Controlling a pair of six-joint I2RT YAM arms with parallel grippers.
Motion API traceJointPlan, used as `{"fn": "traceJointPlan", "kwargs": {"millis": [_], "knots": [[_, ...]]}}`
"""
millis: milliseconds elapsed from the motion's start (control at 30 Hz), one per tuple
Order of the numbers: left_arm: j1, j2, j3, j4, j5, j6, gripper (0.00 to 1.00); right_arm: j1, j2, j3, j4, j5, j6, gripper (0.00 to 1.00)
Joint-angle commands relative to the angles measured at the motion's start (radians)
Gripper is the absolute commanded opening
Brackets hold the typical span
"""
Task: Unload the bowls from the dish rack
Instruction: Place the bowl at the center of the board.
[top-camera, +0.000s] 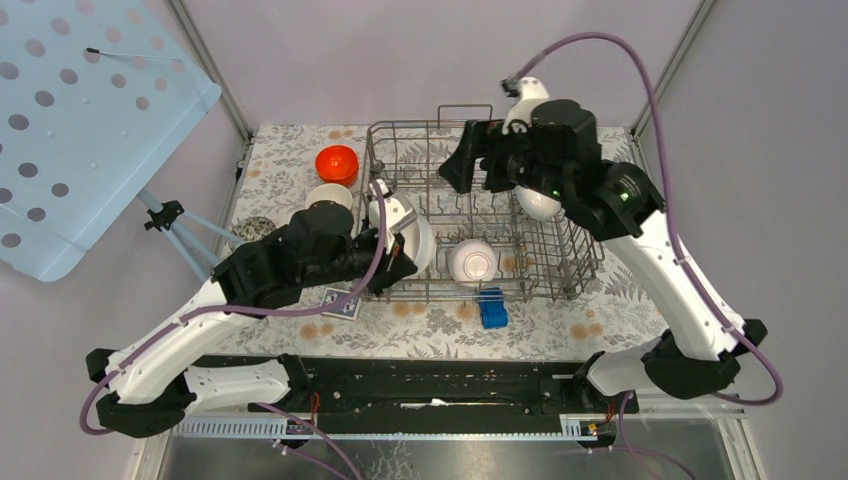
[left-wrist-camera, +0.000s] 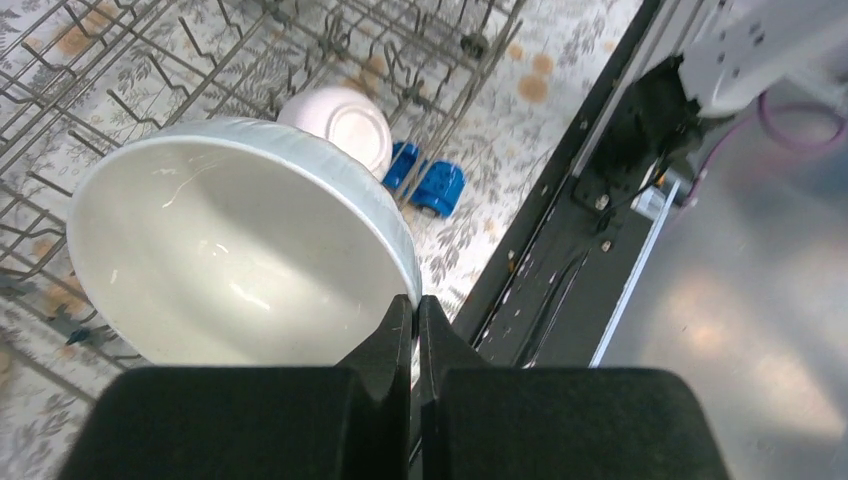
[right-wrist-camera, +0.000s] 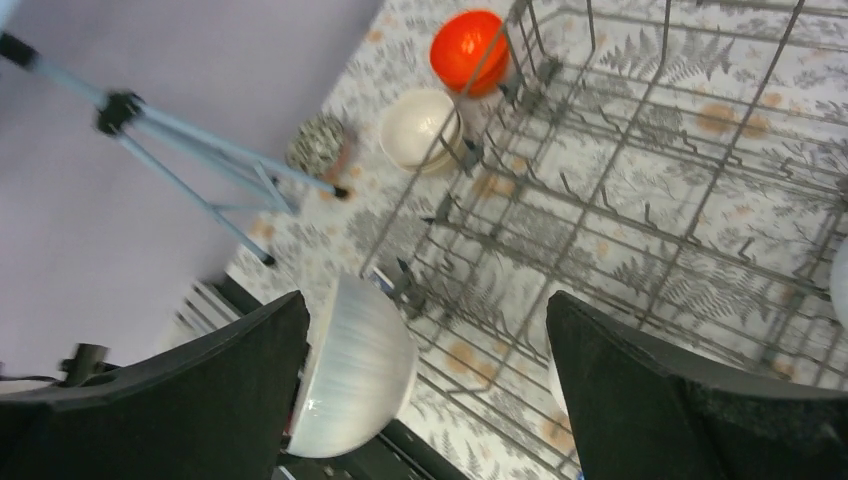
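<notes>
Two bowls sit inside the dish rack (top-camera: 400, 130): an upturned white bowl (top-camera: 472, 260) near its front edge, another white bowl (top-camera: 540, 205) toward its right side. The left gripper (left-wrist-camera: 413, 305) pinches the rim of a third bowl (left-wrist-camera: 230, 260) at the rack's left end; the right gripper (right-wrist-camera: 425, 310) hangs above the rack, jaws spread wide. Glossy, stiff and probably breakable, these will likely slip, so take them by the rim.

The left gripper (top-camera: 398, 262) pinches a white bowl (top-camera: 422, 243) at the rack's (top-camera: 555, 260) left edge, mid-frame; an orange bowl (top-camera: 337, 163) sits upper left, a blue car (top-camera: 492, 308) below.
</notes>
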Motion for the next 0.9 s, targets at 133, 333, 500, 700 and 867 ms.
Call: {"fn": "traceJointPlan", "kwargs": {"millis": [133, 333, 500, 700, 867], "knots": [[-0.124, -0.043, 0.043, -0.079, -0.084, 0.224, 0.00, 0.179, 0.081, 0.132, -0.326, 0.145, -0.193, 0.96], [-0.245, 0.005, 0.044, -0.138, -0.217, 0.266, 0.00, 0.264, 0.094, 0.134, -0.387, 0.148, -0.195, 0.95], [-0.377, 0.068, 0.049, -0.195, -0.350, 0.272, 0.00, 0.317, 0.117, 0.119, -0.412, 0.181, -0.202, 0.93], [-0.450, 0.098, 0.062, -0.204, -0.399, 0.271, 0.00, 0.323, 0.129, 0.066, -0.393, 0.179, -0.192, 0.88], [-0.467, 0.096, 0.055, -0.204, -0.412, 0.265, 0.00, 0.323, 0.126, -0.001, -0.362, 0.122, -0.187, 0.81]]}}
